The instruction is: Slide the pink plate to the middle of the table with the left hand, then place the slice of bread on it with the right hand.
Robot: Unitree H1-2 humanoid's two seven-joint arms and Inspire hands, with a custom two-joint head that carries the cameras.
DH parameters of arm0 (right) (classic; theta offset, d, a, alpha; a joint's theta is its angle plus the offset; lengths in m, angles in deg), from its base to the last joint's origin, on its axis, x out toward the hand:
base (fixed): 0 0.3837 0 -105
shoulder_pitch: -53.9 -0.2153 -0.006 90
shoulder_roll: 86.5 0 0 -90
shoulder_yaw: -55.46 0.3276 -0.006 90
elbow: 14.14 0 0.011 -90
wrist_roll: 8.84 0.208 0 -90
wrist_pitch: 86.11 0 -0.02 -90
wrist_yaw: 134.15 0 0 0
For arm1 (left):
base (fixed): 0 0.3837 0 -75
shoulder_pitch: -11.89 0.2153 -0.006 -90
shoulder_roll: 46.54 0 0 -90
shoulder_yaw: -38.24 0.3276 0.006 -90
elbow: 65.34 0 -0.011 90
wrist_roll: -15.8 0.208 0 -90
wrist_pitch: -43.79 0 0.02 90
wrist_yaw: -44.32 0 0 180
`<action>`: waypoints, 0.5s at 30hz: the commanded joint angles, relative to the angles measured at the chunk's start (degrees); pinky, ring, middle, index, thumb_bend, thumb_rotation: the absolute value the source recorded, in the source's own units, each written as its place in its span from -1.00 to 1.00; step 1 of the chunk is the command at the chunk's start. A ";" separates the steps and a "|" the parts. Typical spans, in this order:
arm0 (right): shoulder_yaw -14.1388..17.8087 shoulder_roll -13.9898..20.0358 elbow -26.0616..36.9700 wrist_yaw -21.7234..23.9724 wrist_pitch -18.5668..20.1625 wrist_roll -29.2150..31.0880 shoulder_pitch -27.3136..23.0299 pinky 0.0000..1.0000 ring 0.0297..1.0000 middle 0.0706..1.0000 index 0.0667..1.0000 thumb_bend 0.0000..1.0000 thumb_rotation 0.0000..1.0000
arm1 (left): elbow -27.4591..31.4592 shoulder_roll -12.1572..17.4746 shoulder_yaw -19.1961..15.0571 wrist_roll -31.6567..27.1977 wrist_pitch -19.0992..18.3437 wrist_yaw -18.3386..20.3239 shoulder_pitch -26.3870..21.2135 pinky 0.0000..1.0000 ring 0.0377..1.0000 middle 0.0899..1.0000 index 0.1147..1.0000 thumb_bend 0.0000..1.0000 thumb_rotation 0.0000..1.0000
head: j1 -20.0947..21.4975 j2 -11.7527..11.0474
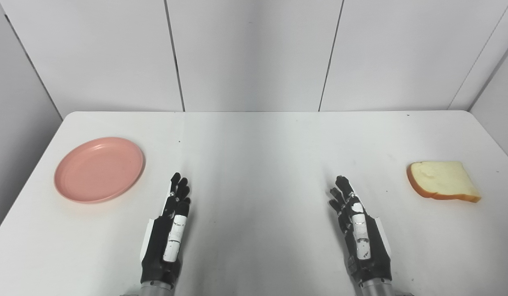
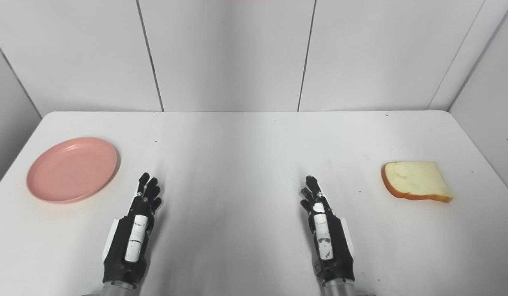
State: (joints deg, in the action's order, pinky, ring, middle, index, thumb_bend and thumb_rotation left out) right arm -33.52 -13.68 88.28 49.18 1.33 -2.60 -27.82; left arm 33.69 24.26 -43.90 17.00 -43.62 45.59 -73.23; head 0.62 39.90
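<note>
Pink plate near table's left edge, bread slice near right edge; left hand and right hand between, fingers extended, holding nothing.

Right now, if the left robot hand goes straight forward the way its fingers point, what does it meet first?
Probably nothing on the table. The left robot hand points toward the far edge, and the pink plate lies off to its left, apparently outside that line. Beyond is the wall.

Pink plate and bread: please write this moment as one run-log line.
stage: start | pink plate: table left, empty | bread: table right | left robot hand: open, idle | right robot hand: open, idle
</note>
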 commanded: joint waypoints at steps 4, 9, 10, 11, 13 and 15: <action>-0.35 0.60 1.61 0.29 -0.05 0.11 2.78 0.91 0.89 0.92 0.82 0.65 0.94 | 1.61 -0.25 0.10 -0.64 1.15 0.55 -1.04 1.00 1.00 1.00 1.00 0.50 0.77 | -0.11 0.01; -0.21 0.78 1.19 0.53 -0.34 0.58 2.72 0.91 0.89 0.92 0.82 0.63 0.93 | 1.05 -0.38 0.24 -0.24 1.54 0.40 -1.14 1.00 1.00 1.00 1.00 0.51 0.78 | -0.70 -0.41; -0.18 0.83 1.10 0.55 -0.41 0.60 2.71 0.91 0.89 0.92 0.82 0.64 0.93 | 0.89 -0.39 0.26 -0.18 1.66 0.38 -1.15 1.00 1.00 1.00 1.00 0.51 0.78 | -0.76 -0.48; -0.12 0.95 0.86 0.61 -0.57 0.64 2.69 0.91 0.89 0.92 0.82 0.64 0.93 | 0.62 -0.45 0.31 -0.12 1.83 0.36 -1.15 1.00 1.00 1.00 1.00 0.51 0.78 | -1.26 -1.00; 0.02 1.16 0.18 0.79 -1.06 0.82 2.62 0.91 0.89 0.92 0.83 0.64 0.94 | -0.01 -0.60 0.41 -0.17 2.24 0.37 -1.16 1.00 1.00 1.00 1.00 0.51 0.78 | -2.17 -1.75; 0.22 1.45 -0.61 1.07 -1.63 1.09 2.54 0.91 0.90 0.93 0.83 0.61 0.95 | -0.85 -0.79 0.54 -0.16 2.85 0.35 -1.20 1.00 1.00 1.00 1.00 0.49 0.78 | -3.24 -2.47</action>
State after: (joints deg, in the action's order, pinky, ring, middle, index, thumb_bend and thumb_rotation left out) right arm -33.39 -13.62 87.80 49.41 1.31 -2.16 -27.85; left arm 32.64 24.02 -43.77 17.00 -43.45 45.59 -73.24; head -2.54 37.45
